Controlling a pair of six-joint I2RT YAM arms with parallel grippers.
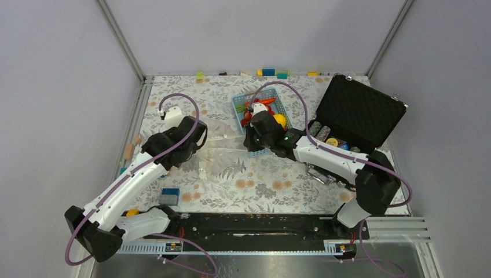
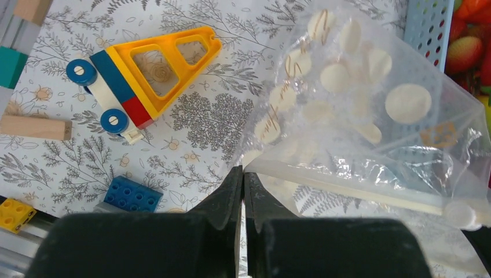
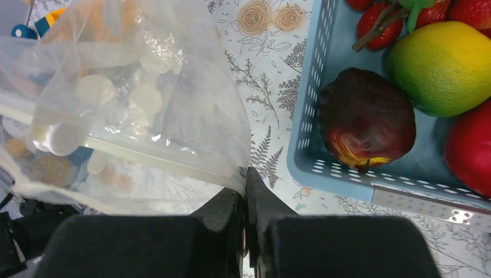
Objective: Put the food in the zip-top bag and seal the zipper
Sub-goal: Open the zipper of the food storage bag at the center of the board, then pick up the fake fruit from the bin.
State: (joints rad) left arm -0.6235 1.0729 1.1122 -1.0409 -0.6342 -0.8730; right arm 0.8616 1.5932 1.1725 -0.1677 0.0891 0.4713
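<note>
1. Zip-top bag (image 2: 370, 116) — clear film printed with white dots, lifted off the flowered table (image 1: 255, 185) and stretched between the two arms, just beside the basket. It looks light, limp and slippery, and I judge it will sag and fold wherever nothing holds it. The best places to hold it are therefore the corners at the ends of the seal strip. In the top view the arms cover only its ends, and each wrist view cuts it off at the frame edge.
2. Basket (image 3: 324, 168) — blue, slotted and stiff. It holds all the food I can see. None shows inside the bag, though the dots and the table's pattern seen through the film make that hard to be sure of.
3. Left claw (image 2: 243, 174) — fingers pressed together, pinching the bag's edge at one end of the strip. Right claw (image 3: 246, 176) is pressed together too, pinching the opposite corner, next to the basket.
4. Food (image 3: 367, 119) — a dark red apple, a yellow-green fruit, strawberries and another red piece that is cut off. The pieces are glossy, round and hard-looking, so they will likely slip or roll. A grip across the middle seems safest.
5. Zipper (image 2: 359, 188) — a thin whitish strip that looks stiffer than the film. I cannot tell whether it is pressed shut or parted.
</note>
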